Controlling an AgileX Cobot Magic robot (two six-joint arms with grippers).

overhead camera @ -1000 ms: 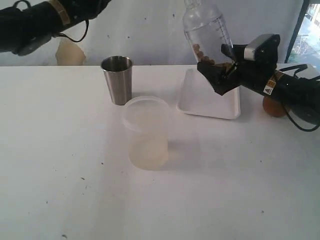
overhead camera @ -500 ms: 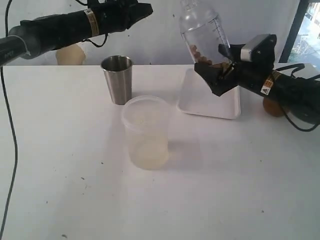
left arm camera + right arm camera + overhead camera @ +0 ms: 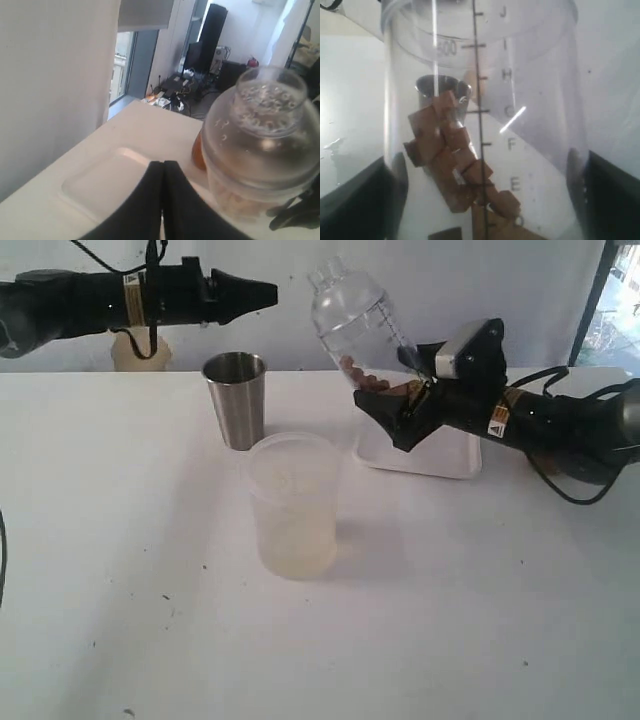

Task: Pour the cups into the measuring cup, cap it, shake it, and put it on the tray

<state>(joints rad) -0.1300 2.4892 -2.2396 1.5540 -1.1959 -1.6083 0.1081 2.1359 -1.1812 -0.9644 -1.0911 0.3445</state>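
The left gripper (image 3: 268, 291) hangs in the air at the upper left. Its black fingers (image 3: 162, 197) are pressed flat together and hold nothing.

Below it stands the steel tumbler (image 3: 235, 400), which is tapered and shiny, with its mouth facing up. Just in front of the tumbler is a wider frosted plastic container (image 3: 293, 505), a translucent, round-rimmed tub with a pale yellowish tint low down.

To the right, the measuring cup (image 3: 358, 332) is held off the table above the left end of the tray (image 3: 425, 458), its top leaning left. It is a clear, smooth cylinder with a domed shoulder and a narrower neck. A black scale (image 3: 476, 90) of ticks and letters runs down its side. Brown cube-shaped chunks (image 3: 452, 160) lie heaped at its lower end.

The right gripper (image 3: 402, 412) clamps the cup near its base. In the right wrist view, its dark fingers (image 3: 355, 200) show on either side of the cup.

The tray is shallow, white and rectangular, with rounded corners and a low rim. In the left wrist view, a sliver of the reddish-brown wooden cup (image 3: 198, 150) shows behind the measuring cup.

The table (image 3: 150, 620) is matt white with a few dark specks. The wall (image 3: 500, 280) behind it is pale and plain, and a dark window frame (image 3: 598, 290) stands at the far right. The left wrist view also shows a window and dark furniture beyond the table.
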